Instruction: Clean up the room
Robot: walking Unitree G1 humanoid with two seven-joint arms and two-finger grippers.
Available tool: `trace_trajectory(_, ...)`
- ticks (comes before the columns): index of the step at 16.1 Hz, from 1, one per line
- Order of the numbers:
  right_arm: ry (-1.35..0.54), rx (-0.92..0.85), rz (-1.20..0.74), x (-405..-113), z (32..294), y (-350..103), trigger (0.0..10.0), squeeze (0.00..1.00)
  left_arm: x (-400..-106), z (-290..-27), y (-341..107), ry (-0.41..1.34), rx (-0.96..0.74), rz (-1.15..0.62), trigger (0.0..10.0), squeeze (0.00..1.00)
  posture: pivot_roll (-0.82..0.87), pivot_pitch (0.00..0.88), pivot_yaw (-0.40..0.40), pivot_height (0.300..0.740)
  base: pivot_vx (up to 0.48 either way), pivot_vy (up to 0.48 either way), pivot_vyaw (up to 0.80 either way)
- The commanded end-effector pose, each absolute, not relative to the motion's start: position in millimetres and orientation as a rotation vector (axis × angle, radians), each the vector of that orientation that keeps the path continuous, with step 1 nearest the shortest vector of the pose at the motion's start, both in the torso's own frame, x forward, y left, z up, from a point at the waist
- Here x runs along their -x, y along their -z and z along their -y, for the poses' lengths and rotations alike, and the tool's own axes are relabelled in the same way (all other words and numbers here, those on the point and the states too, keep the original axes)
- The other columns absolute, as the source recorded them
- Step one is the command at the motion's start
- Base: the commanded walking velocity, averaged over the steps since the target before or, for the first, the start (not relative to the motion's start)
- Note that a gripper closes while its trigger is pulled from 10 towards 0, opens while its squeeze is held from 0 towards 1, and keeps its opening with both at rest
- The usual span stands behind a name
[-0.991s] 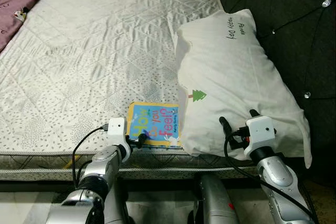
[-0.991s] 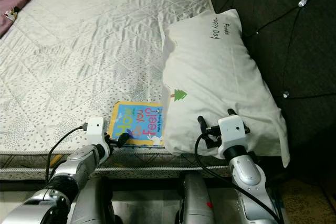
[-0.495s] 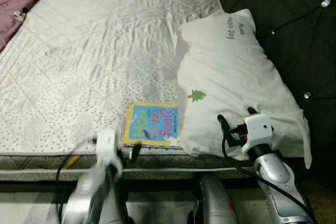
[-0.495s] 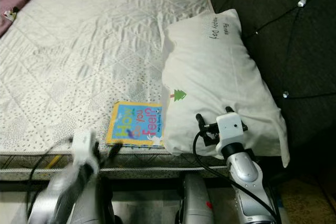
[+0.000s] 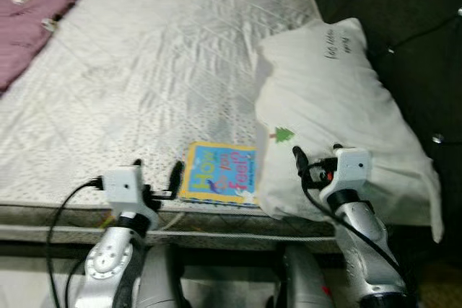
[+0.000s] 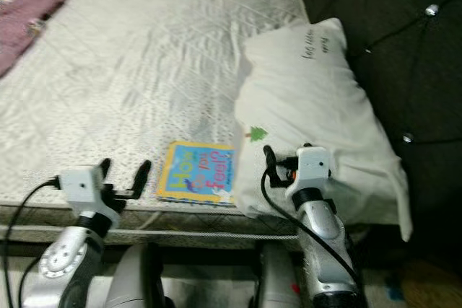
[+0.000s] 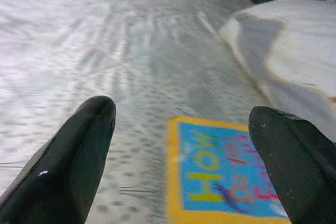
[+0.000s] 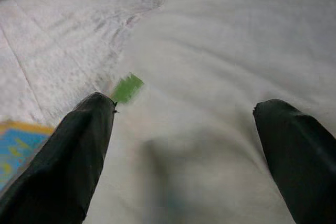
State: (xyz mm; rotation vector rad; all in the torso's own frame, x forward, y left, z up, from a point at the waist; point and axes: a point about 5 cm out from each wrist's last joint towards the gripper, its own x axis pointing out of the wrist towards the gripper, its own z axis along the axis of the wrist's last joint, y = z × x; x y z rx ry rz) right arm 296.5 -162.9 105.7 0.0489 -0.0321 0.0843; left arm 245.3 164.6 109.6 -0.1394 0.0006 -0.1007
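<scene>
In the left eye view, a bare quilted mattress (image 5: 144, 84) is stretching away from the robot, with a purple blanket (image 5: 32, 12) lying at its far left corner and a dark tufted headboard (image 5: 404, 27) running along the right side. A white pillow (image 5: 339, 120) printed with a small green tree is resting against that headboard, and a blue picture book (image 5: 220, 174) with a yellow border is lying flat near the mattress's front edge, its right edge tucked just under the pillow. The left gripper (image 5: 157, 178) is hovering over the front edge of the mattress just left of the book, its fingers spread apart and holding nothing. The right gripper (image 5: 315, 158) is sitting at the pillow's near end, fingers parted on either side of its white wrist block, with the cloth not pinched. The right eye view is showing the same layout, the book (image 6: 196, 172) lying between the two arms. In the left wrist view, the two black fingers (image 7: 79, 150) are standing wide apart, framing the mattress and the book's yellow corner, with the pillow rising beyond. In the right wrist view, the fingers (image 8: 79, 156) are likewise splayed wide, and the pillow's white cloth (image 8: 210, 103) is lying between them, with the green tree print beside one fingertip.
</scene>
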Motion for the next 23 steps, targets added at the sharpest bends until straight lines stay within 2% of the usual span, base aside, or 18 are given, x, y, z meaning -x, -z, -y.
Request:
trace_trajectory(1, -0.07, -0.087, 0.054, -300, 160, -111, 10.0, 0.0, -249, -169, -112, 0.069, 0.136, 0.002, 10.0, 0.0, 0.03, 0.042, 0.029, 0.574, 0.0, 0.0, 0.0)
trace_trajectory(3, -0.07, -0.116, 0.109, -310, 151, -126, 10.0, 0.0, -257, -162, -115, 0.088, 0.148, 0.014, 10.0, 0.0, 0.03, 0.027, 0.036, 0.574, 0.0, 0.0, -0.26)
trace_trajectory(6, -0.057, -0.121, 0.142, -317, 153, -136, 10.0, 0.0, -260, -155, -115, 0.097, 0.155, 0.025, 10.0, 0.0, 0.03, 0.022, 0.041, 0.574, 0.0, 0.0, -0.51)
trace_trajectory(10, -0.046, -0.124, 0.149, -321, 156, -139, 10.0, 0.0, -265, -150, -117, 0.111, 0.154, 0.04, 10.0, 0.0, 0.04, 0.021, 0.041, 0.612, 0.0, 0.0, -0.42)
trace_trajectory(15, -0.046, -0.12, 0.164, -328, 156, -144, 10.0, 0.0, -273, -152, -119, 0.114, 0.14, 0.054, 10.0, 0.0, 0.03, 0.021, 0.045, 0.642, 0.0, 0.0, 0.0)
trace_trajectory(23, -0.045, -0.083, 0.167, -325, 160, -142, 10.0, 0.0, -278, -147, -116, 0.121, 0.132, 0.054, 10.0, 0.0, 0.02, 0.013, 0.043, 0.724, 0.0, 0.0, -0.05)
